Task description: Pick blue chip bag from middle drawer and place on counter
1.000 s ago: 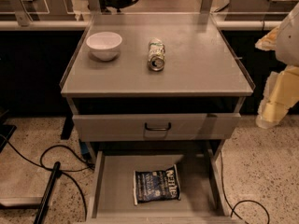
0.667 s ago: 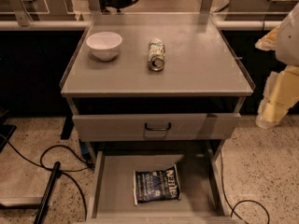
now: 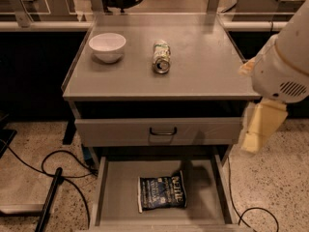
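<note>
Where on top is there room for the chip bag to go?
The counter is bare across its whole front half, and along its right side past the can. The back left is crowded by the white bowl and can. The gripper hangs beside the counter's front right corner.

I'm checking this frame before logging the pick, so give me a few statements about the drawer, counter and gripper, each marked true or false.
The blue chip bag lies flat in the open middle drawer. True.
The gripper is down inside the drawer, on the bag. False: it hangs outside, to the right of the drawer, apart from the bag.
The white bowl stands on the counter. True.
The drink can stands upright. False: it lies on its side, right of the bowl.
</note>
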Motion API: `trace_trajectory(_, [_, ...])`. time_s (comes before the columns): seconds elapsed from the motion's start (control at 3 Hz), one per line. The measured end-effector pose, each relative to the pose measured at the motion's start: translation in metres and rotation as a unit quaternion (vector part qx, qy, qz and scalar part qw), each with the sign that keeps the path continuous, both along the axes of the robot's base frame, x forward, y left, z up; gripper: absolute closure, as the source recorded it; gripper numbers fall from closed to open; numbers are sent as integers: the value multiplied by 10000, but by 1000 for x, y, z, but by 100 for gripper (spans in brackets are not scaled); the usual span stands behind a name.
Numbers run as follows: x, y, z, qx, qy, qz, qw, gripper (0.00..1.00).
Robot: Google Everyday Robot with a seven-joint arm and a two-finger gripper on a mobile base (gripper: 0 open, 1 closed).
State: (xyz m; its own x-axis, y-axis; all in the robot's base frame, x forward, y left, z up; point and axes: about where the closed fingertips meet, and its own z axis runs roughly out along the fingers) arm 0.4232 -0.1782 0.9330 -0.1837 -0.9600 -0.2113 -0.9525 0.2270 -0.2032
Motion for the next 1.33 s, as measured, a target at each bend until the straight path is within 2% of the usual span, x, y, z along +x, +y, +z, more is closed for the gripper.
trace_trajectory(0.33, [-16,37,-55,83,484,209,9986,0])
trace_trajectory(0.67, [-16,37,-55,83,484,209,9986,0])
trace_trajectory(1.0, [-8,36,-89,-12,504,224,9985,0])
trace_trajectory(1.33, [7,30,-142,98,562,175,9982,0])
